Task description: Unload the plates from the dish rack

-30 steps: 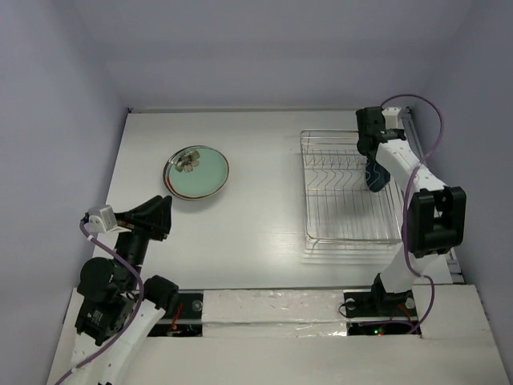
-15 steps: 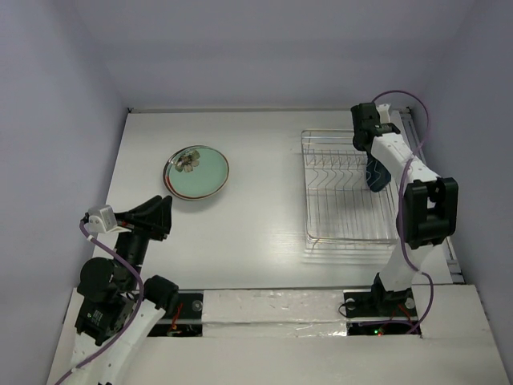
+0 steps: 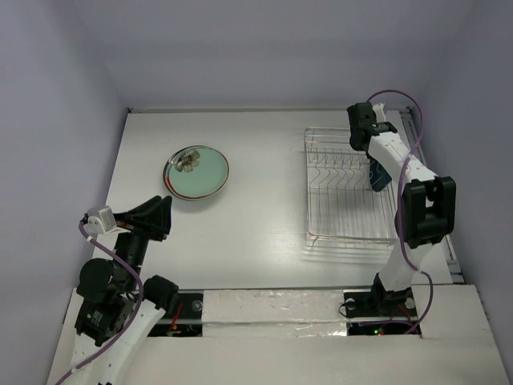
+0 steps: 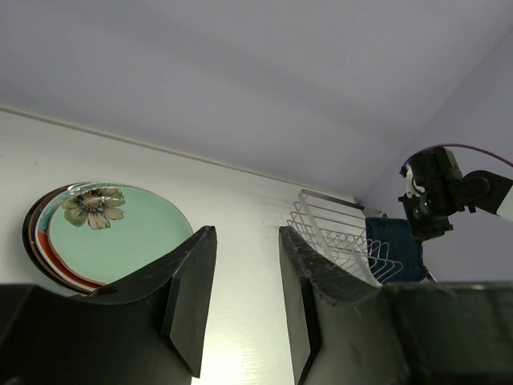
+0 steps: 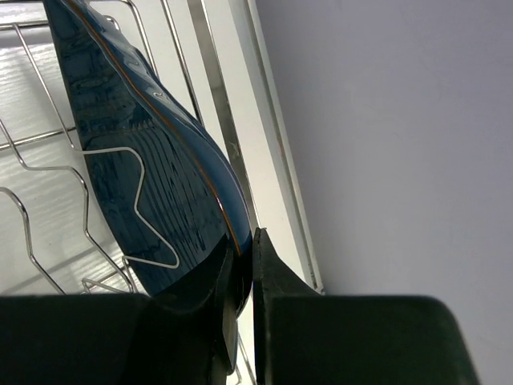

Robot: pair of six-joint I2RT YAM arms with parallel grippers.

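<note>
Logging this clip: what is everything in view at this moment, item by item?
table: one, white, under everything.
stacked plates: one stack, exact count unclear; the top plate is mint green with a flower, with red and dark rims showing beneath; on the table's left side, far from the rack.
dish rack: one, chrome wire, on the table's right side.
blue dish: one, dark blue, standing on edge among the prongs at the rack's far right.
right gripper: one, black fingers, closed on the blue dish's rim.
left gripper: one, black fingers, open and empty, near the table's left edge.
</note>
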